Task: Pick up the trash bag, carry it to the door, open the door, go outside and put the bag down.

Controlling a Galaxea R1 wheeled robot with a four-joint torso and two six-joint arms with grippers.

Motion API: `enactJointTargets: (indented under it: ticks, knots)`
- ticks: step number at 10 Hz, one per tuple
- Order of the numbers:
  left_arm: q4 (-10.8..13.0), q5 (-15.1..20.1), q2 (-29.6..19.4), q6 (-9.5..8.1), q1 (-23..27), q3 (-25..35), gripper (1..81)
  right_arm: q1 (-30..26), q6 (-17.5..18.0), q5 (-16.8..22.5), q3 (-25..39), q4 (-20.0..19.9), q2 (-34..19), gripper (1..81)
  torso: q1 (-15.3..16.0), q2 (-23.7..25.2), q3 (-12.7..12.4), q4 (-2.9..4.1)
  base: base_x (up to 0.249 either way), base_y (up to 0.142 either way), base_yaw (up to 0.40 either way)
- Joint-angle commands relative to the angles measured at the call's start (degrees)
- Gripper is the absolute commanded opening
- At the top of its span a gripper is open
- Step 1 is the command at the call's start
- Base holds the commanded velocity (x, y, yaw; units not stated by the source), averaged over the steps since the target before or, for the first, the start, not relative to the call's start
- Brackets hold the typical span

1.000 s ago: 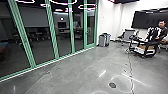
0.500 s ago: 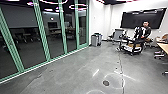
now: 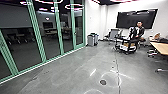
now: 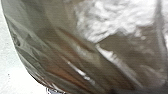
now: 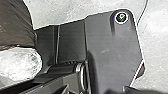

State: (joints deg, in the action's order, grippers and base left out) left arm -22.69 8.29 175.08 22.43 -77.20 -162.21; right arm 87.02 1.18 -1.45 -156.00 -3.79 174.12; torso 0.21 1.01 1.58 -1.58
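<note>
The trash bag (image 4: 75,50), shiny, brownish and translucent, is large and close in the left wrist view, with pale crumpled material inside it. In the right wrist view part of the trash bag (image 5: 15,25) hangs beside the robot's dark base, a whitish bulge below its brown part. How either gripper stands relative to the bag cannot be told. Green-framed glass doors or panels (image 3: 58,27) run along the left side of the head view.
Grey bins (image 3: 92,40) stand by the white wall past the glass. Farther right a person (image 3: 140,31) is behind a dark wheeled cart (image 3: 127,47). A wooden table (image 3: 160,47) and chairs are at the right edge. A round floor cover (image 3: 102,82) lies ahead.
The head view has turned toward the right, bringing more of the wooden table into it. The person and cart remain in the far part of the room.
</note>
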Motion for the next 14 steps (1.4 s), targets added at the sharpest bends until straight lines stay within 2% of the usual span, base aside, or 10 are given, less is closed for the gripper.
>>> enactJointTargets:
  ticks: [1, 4, 12, 14]
  knots:
    - [0.2, 3.5, -0.2, 0.25, 4.0, -0.3, 1.0, -3.0, 0.0, 3.0, 0.1, 0.3, 0.1, 81.1, 0.0, 0.0, 0.0, 0.00, -0.081, 0.000, 0.000]
    - [0.2, 3.5, -0.1, 0.25, 3.9, -0.3, 1.0, -3.0, 0.0, 3.0, 0.1, 0.3, 0.1, 81.1, 0.0, 0.0, 0.0, 0.00, -0.080, 0.000, 0.000]
    - [0.2, 2.9, -0.1, 0.33, 3.8, -0.3, 1.0, -3.2, 0.0, 3.1, 0.1, 0.3, 0.2, 81.1, -0.1, 0.1, 0.0, 0.00, 0.000, 0.000, 0.000]
    - [0.2, 3.0, -0.1, 0.33, 3.8, -0.3, 1.0, -3.2, 0.0, 3.1, 0.1, 0.3, 0.2, 81.1, -0.2, 0.1, 0.0, 0.00, 0.088, 0.000, 0.000]
